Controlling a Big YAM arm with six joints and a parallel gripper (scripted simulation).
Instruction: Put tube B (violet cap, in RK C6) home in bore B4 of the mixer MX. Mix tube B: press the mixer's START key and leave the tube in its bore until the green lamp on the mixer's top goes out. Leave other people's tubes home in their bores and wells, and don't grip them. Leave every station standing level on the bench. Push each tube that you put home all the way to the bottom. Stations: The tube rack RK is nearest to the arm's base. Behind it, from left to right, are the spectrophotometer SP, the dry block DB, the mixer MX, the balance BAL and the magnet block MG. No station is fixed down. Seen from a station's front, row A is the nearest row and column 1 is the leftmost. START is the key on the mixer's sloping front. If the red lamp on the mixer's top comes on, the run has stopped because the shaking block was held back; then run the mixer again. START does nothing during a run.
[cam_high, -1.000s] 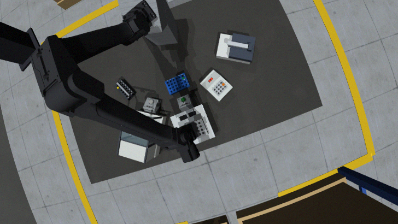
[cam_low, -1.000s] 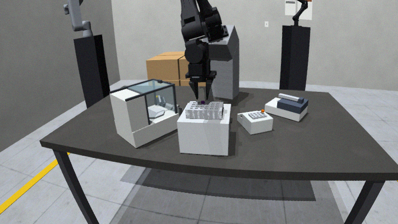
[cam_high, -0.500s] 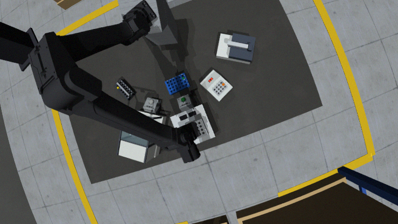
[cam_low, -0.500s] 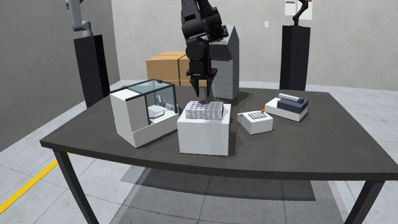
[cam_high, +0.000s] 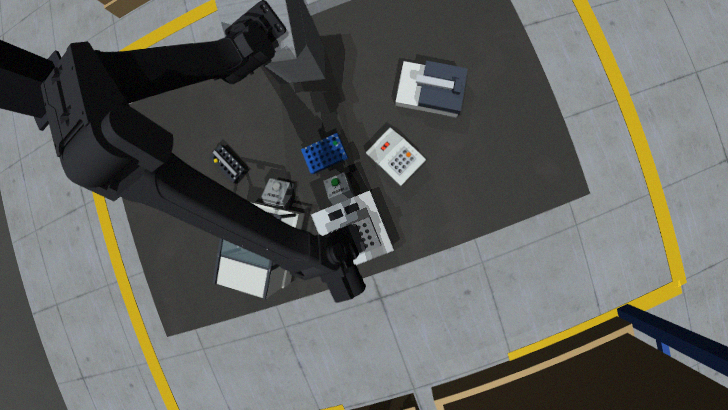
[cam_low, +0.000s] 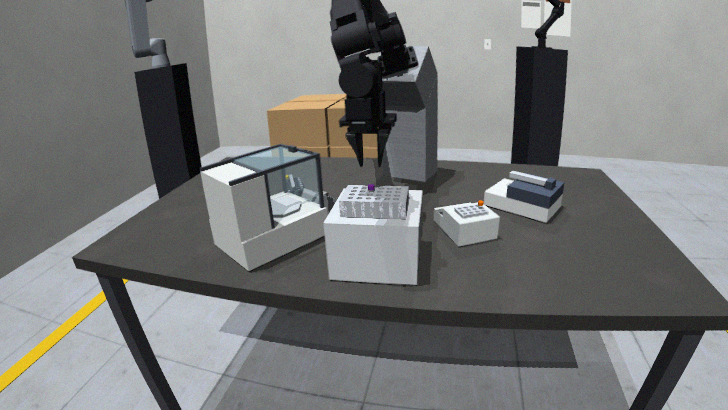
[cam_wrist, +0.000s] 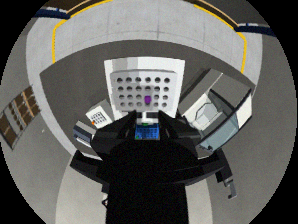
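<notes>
Tube B's violet cap (cam_low: 370, 187) stands out of a bore in the grey shaking block (cam_low: 374, 201) on top of the white mixer MX (cam_low: 374, 239). It also shows in the wrist view (cam_wrist: 147, 100). My gripper (cam_low: 370, 160) hangs straight above the cap, clear of it, fingers pointing down and a little apart with nothing between them. In the overhead view my arm covers part of the mixer (cam_high: 353, 221). The green START key (cam_high: 334, 181) sits on the mixer's front. The two lamp windows (cam_high: 343, 211) on its top look dark.
The blue rack RK (cam_high: 324, 152) holds a green-capped tube (cam_high: 335, 144). The dry block (cam_low: 466, 221) with an orange-capped tube (cam_low: 480, 202) stands right of the mixer, the spectrophotometer (cam_low: 527, 196) beyond it. The glass-walled balance (cam_low: 264, 203) stands close on the mixer's left. The magnet block (cam_high: 229, 161) lies further off.
</notes>
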